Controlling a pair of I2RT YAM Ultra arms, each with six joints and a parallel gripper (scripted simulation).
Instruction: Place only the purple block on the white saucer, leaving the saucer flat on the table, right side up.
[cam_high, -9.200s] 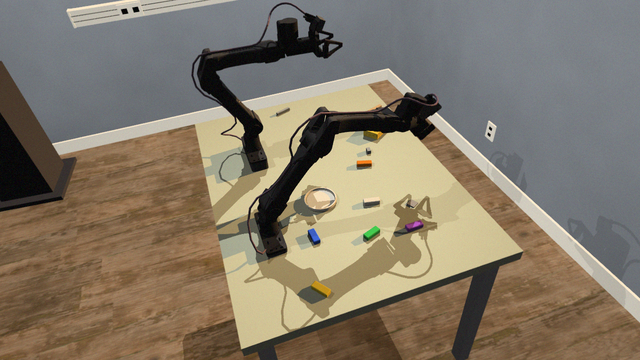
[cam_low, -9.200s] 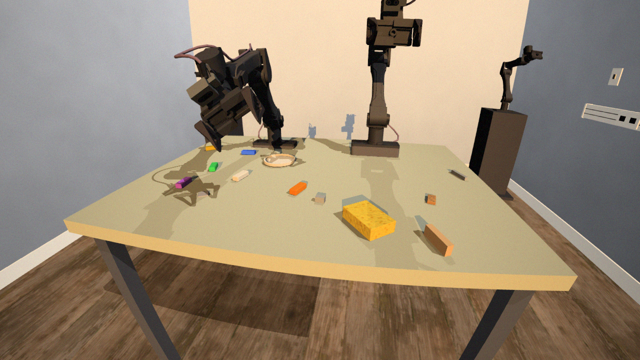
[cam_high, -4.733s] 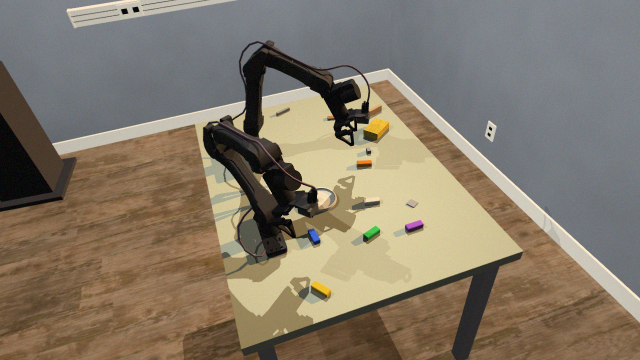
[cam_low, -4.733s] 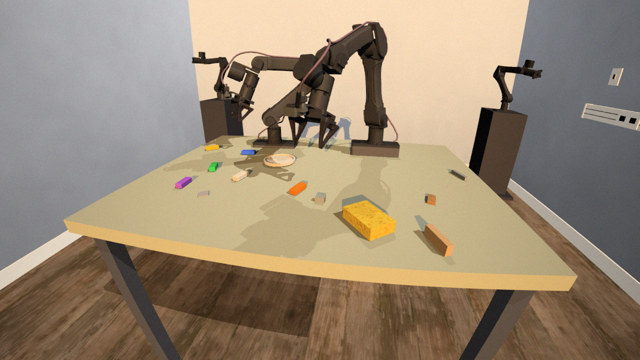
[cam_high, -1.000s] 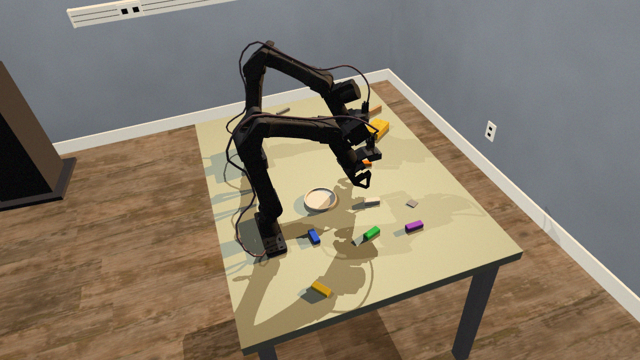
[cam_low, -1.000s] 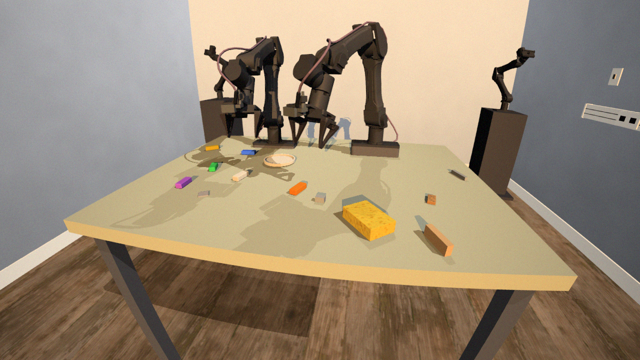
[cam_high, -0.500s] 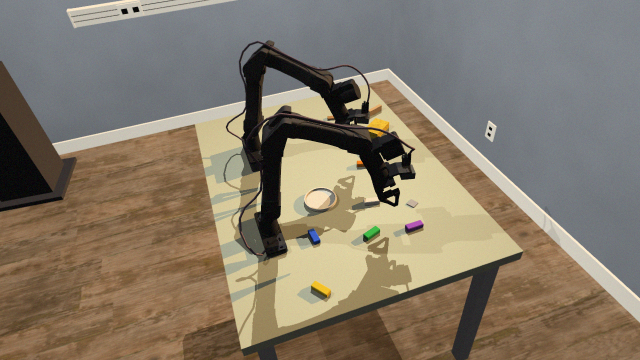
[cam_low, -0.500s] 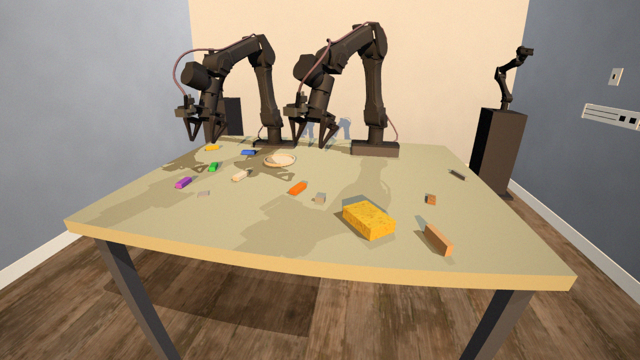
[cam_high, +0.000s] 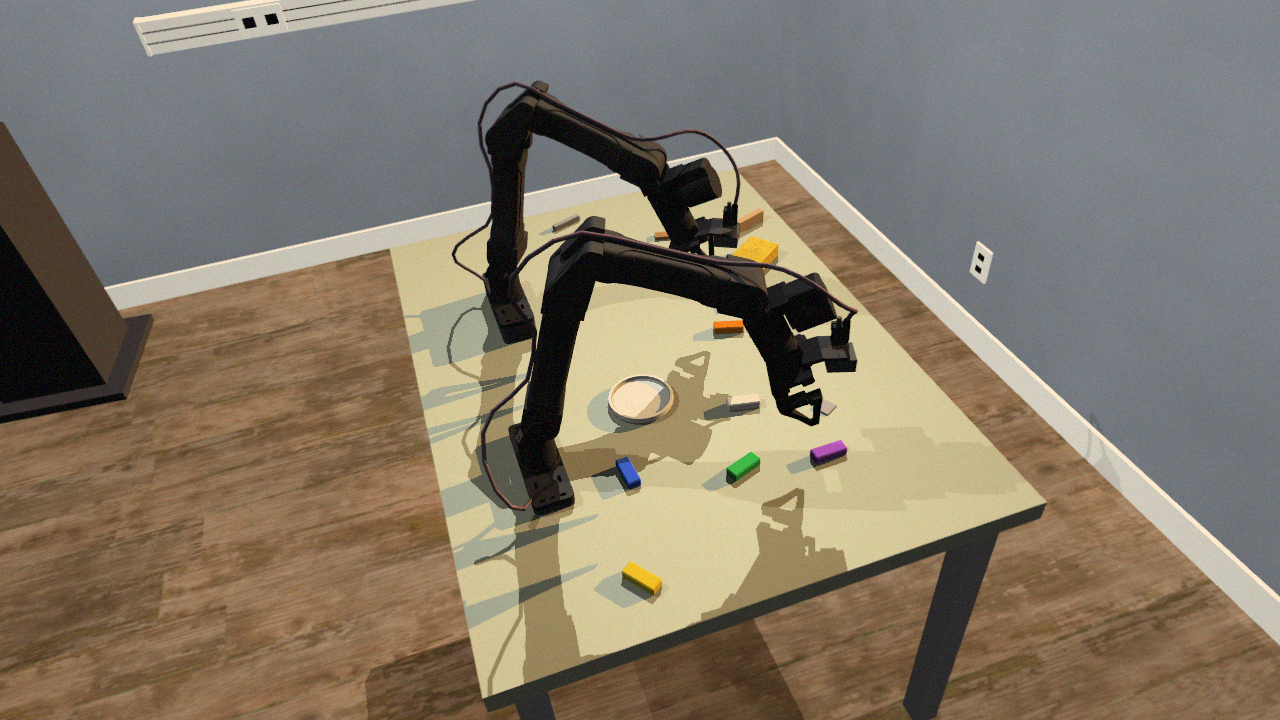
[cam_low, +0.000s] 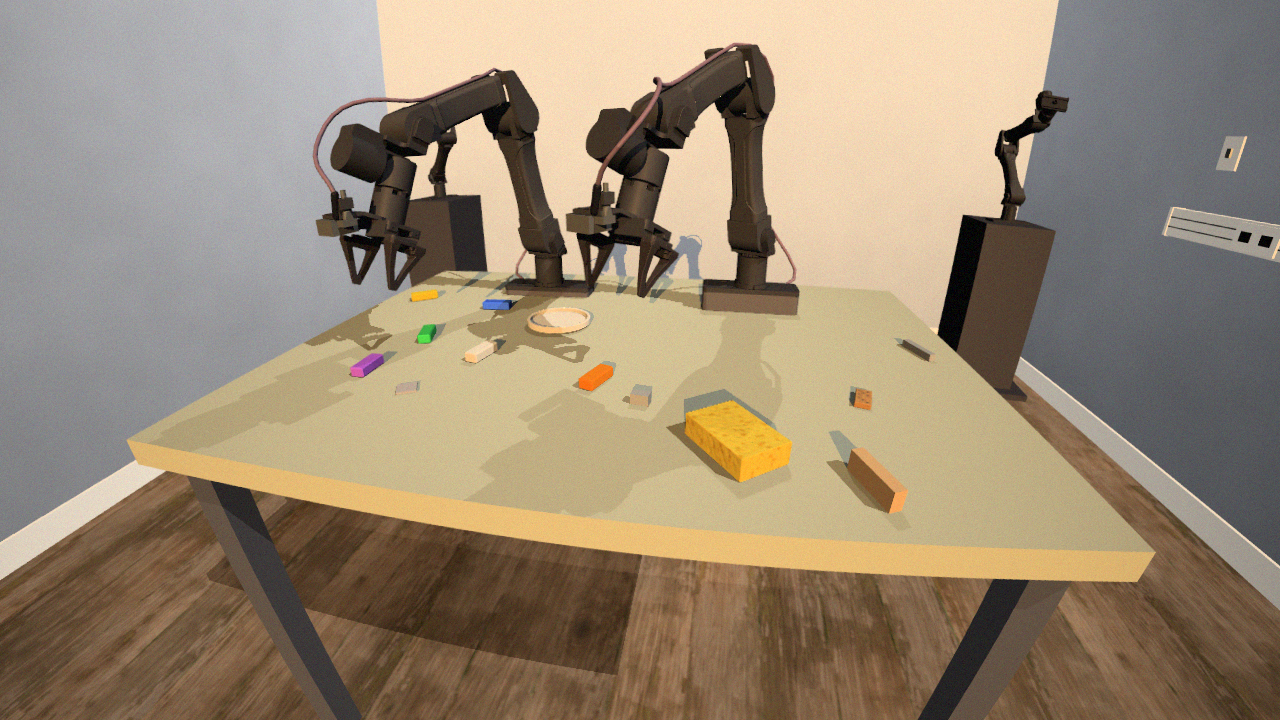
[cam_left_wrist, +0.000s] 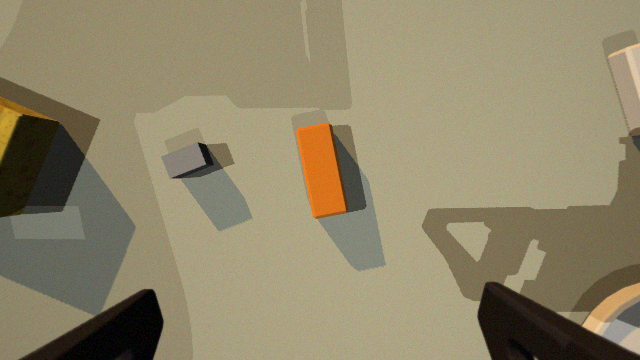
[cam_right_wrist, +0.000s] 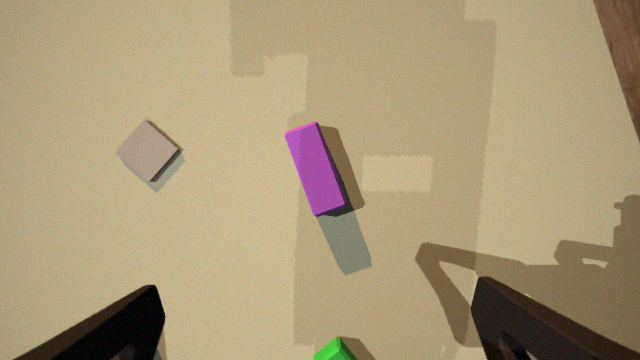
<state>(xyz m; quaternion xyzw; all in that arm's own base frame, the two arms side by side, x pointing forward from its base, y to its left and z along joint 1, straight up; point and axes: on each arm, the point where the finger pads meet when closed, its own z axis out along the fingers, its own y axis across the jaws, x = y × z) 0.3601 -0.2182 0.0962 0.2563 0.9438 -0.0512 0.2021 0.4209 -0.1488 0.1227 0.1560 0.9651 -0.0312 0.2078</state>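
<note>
The purple block (cam_high: 828, 452) (cam_low: 366, 365) (cam_right_wrist: 316, 170) lies flat on the table, near the middle of the right wrist view. The white saucer (cam_high: 640, 399) (cam_low: 559, 319) lies flat, right side up and empty; part of its rim shows at the lower right of the left wrist view. My right gripper (cam_low: 375, 279) (cam_right_wrist: 318, 296) is open and empty, above the table; the purple block lies ahead of its fingertips in the wrist view. My left gripper (cam_low: 615, 288) (cam_left_wrist: 320, 301) is open and empty, above the table, with an orange block (cam_left_wrist: 321, 171) (cam_low: 596, 377) ahead of its fingertips.
A green block (cam_high: 742, 466) (cam_low: 426, 334) lies near the purple one. A cream block (cam_low: 480, 351) lies between the saucer and a thin grey tile (cam_low: 407, 387) (cam_right_wrist: 148, 150). A blue block (cam_high: 628, 472) and a yellow block (cam_high: 641, 577) lie by the right arm's side. A yellow sponge (cam_low: 738, 438) lies farther off.
</note>
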